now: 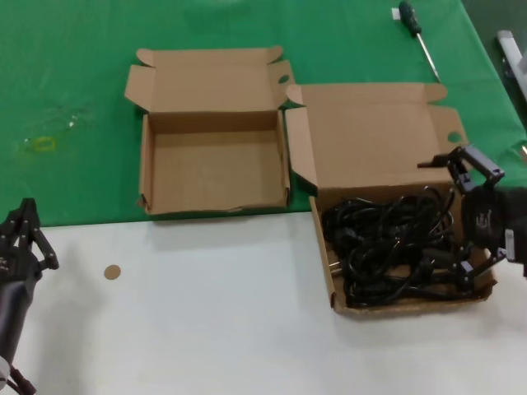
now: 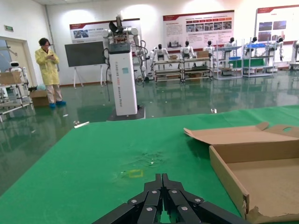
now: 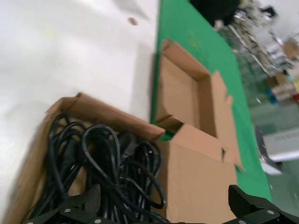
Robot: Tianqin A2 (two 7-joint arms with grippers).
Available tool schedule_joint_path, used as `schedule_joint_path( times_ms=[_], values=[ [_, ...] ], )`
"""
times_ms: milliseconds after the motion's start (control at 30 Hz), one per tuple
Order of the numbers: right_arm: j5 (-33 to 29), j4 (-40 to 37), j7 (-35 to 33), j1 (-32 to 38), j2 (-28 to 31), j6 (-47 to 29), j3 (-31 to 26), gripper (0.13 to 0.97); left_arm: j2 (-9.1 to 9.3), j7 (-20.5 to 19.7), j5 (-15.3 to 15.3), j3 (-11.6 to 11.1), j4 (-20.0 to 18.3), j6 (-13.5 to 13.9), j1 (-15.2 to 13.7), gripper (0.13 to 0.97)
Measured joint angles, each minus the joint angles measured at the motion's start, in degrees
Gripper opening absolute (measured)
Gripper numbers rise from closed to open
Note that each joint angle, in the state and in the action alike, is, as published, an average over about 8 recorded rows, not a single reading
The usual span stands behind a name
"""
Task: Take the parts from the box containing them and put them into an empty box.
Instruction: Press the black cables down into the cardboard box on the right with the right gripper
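Observation:
The parts are black power cords tangled in a heap in the tray of the larger cardboard box, on the right. My right gripper hangs open over the right side of that tray, just above the cords, holding nothing. The right wrist view shows the cords below the wide-spread fingers of the right gripper, beside the box's lid flap. The smaller box lies open and empty to the left, touching the larger one. My left gripper waits shut at the near left; its view shows its tips closed.
A screwdriver lies on the green cloth at the back right, with a grey object at the right edge. A small brown disc sits on the white table near the left arm. The empty box stands well to the right of the left gripper.

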Motion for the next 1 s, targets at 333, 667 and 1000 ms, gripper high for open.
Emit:
schedule_joint_path(
  times_ms=[333,667,1000],
  values=[
    [-0.1,-4.0,-9.9,6.0,-1.6,-8.7,-2.8,0.966,0.0,0.0,0.0,0.0,0.0,0.0,0.0,0.152],
    [-1.6,-8.8,-18.0,9.7,-4.1,-12.8,-5.2,0.96,0.0,0.0,0.0,0.0,0.0,0.0,0.0,0.152],
    [-3.0,-13.3,-23.2,12.1,-6.6,-12.0,-5.6,0.917,0.0,0.0,0.0,0.0,0.0,0.0,0.0,0.152]
  ],
)
